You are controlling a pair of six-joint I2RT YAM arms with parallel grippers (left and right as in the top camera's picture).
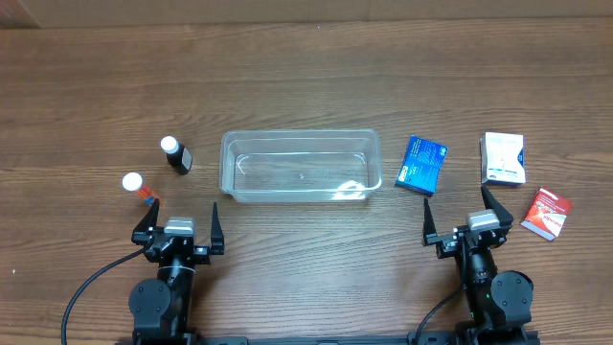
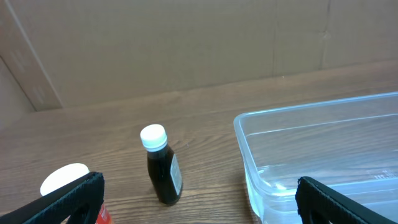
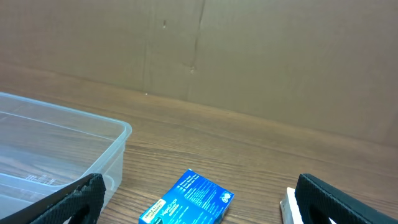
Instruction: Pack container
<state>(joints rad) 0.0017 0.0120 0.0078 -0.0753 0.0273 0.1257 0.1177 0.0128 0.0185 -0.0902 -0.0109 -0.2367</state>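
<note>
Container (image 1: 299,135) sits in the middle of the wooden surface (image 1: 306,77), long side across, just beyond both of my arms and between them; it is a clear, shallow tub with rounded corners, and the wood grain shows through its floor. My left fingers (image 1: 183,213) are spread wide and hold nothing. They hover near the tub's near left corner, and from the left wrist that corner fills the right side of the view. A dark bottle (image 1: 176,154) with a white cap stands upright just left of the tub, apart from its wall. An orange bottle (image 1: 139,187), also white-capped, stands nearer to me, close beside the outer tip of my left fingers; I cannot tell whether it touches that tip. My right fingers (image 1: 456,199) are spread wide too, with nothing between them, and lie off the tub's right end. A blue packet (image 1: 422,165) lies flat just right of the tub, a little askew, and the right wrist view shows it between my two tips. Farther right lies a white packet (image 1: 503,159), and a red packet (image 1: 546,213) rests nearer the surface's right side, tilted, apart from the white one.
</note>
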